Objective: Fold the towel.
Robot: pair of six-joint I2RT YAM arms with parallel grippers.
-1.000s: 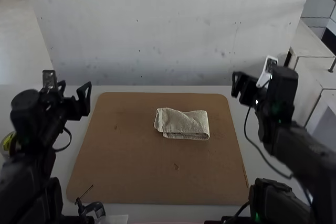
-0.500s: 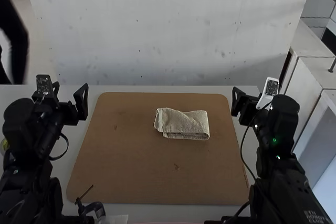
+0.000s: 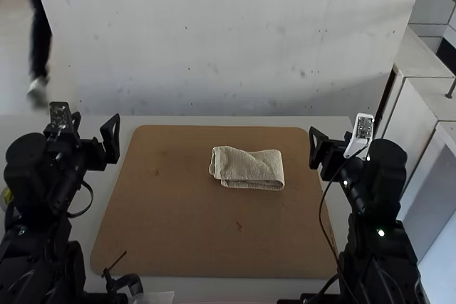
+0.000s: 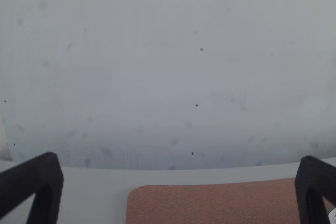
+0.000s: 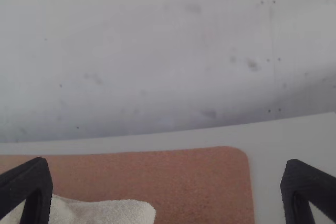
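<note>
Black, tapered fingers spread wide mark the left gripper [image 3: 95, 120], raised at the left side of the table [image 3: 142, 120] in the high view, just beyond the edge of a brown board [image 3: 185, 229]. A dark strap or cable [image 3: 88, 203] loops out from the left arm [image 3: 35, 176]. The left wrist view confirms the left gripper [image 4: 180, 158] as open, its two fingers well apart with the board's rounded far corner between them.

Near the board's closest left corner, a black clamp-like piece [image 3: 127, 282] sits with a thin rod angled over the brown surface, a pale flat piece [image 3: 160, 297] beside it.

Toward the far side of the board and a little right of its middle lies the beige towel [image 3: 247, 170], folded into a compact rectangle with its long sides running across the board. Its layers show at the left end, the far edge dips along its length, and the right end is rounded. The towel rests apart from both grippers.

At right, the right gripper [image 3: 330, 137] is poised by the board's far right corner, also open. A white-cased camera [image 3: 360, 134] tops its wrist, and a thin black cable [image 3: 322, 218] curves down beside the right arm [image 3: 377, 204]. In the right wrist view, part of the towel appears beside one of the parted black fingers.
</note>
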